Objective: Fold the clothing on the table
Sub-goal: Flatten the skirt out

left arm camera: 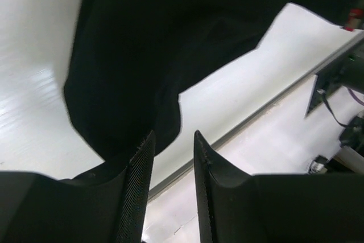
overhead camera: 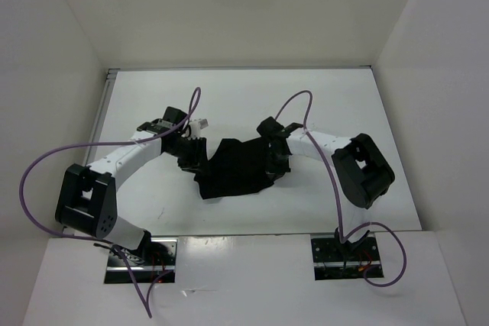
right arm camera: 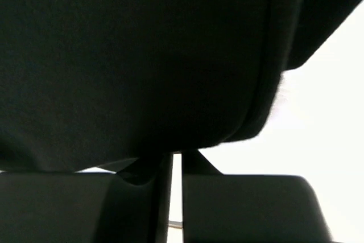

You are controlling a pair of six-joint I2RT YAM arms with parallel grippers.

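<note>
Black fabric: the clothing point(overhead camera: 237, 169) lies bunched in an uneven heap near the middle of the table point(overhead camera: 229, 104), between the two arms' working ends.
Shape of the heap: we see rumpled lobes and a ragged outline, though the front edge is fairly straight.
Done so far: very little, in our judgement. The cloth looks gathered toward the centre, but we can read no tidy fold in it.
Left to do: as we judge it, the cloth needs squaring up and at least one clean fold laid over.
Left gripper point(overhead camera: 189, 156): it is raised over the table at the heap's left edge.
Left jaws: they stand apart with a clear gap. In the wrist view we see only white tabletop between the fingers point(left arm camera: 139, 186), and nothing is held. One tip sits right at the cloth's edge, and we cannot tell whether it touches.
Right gripper point(overhead camera: 276, 164): it is at the heap's right side, partly over the fabric.
Right jaws: they stand nearly together, with a thin white slit between the fingers point(right arm camera: 199, 209). Their tips vanish against the black cloth hanging over them, so we cannot tell whether a fold is pinched.
</note>
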